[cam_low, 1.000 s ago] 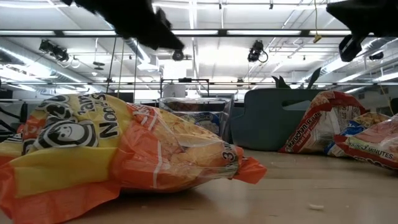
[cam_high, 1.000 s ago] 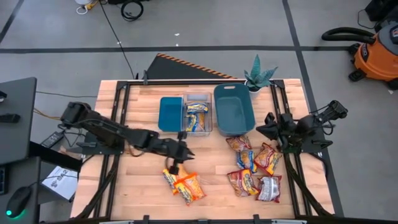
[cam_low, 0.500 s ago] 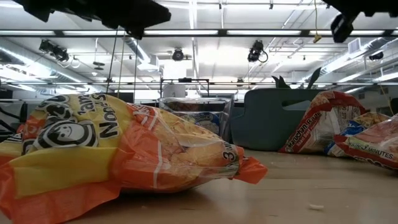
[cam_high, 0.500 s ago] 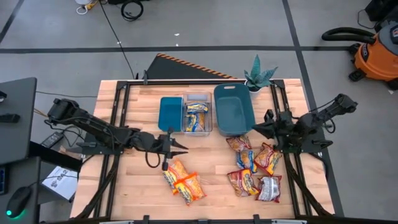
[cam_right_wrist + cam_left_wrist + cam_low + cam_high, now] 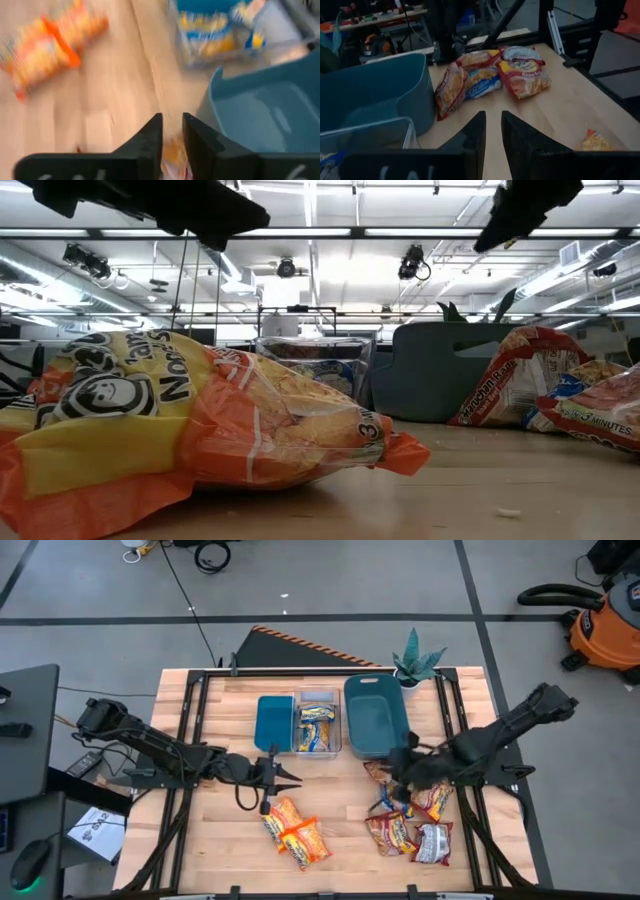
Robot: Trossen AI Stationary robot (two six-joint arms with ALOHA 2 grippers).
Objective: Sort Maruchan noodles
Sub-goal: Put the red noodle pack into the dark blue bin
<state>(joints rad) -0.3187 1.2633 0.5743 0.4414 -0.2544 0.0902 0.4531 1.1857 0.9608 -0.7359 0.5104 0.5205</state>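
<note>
Left tool (image 5: pixel 285 777): fingers narrowly parted with a thin gap, pinching nothing, hovering over the wooden table (image 5: pixel 230 840) in front of the teal lidded bin (image 5: pixel 273 723). Right tool (image 5: pixel 398 772): fingers narrowly parted, nothing seen between them, hanging over the right-hand heap just in front of the large teal bin (image 5: pixel 375 717). Orange packets (image 5: pixel 296 831): 2, overlapping, lying flat just beyond and below the left tool toward the table's front edge, long axes running diagonally from the tool's side toward the front right; in the low view the nearer one (image 5: pixel 180 430) lies with its crimped end pointing right. Mixed packets (image 5: pixel 412 815): about 5, red-brown, yellow-and-blue and 1 silvery-white (image 5: pixel 433 842), clustered directly under and in front of the right tool; those nearest the tool have their long axes roughly front-to-back, and the silvery one is farthest from it. Binned packets (image 5: pixel 318 728): yellow-and-blue, inside the clear bin (image 5: pixel 319 703) between the 2 teal bins, the rear one's long axis left-to-right, the front one's front-to-back, lying behind and between both tools. Left wrist view: the mixed heap (image 5: pixel 492 75) lies well ahead of the left tool's fingertips (image 5: pixel 479 125), beside the large teal bin's wall.
</note>
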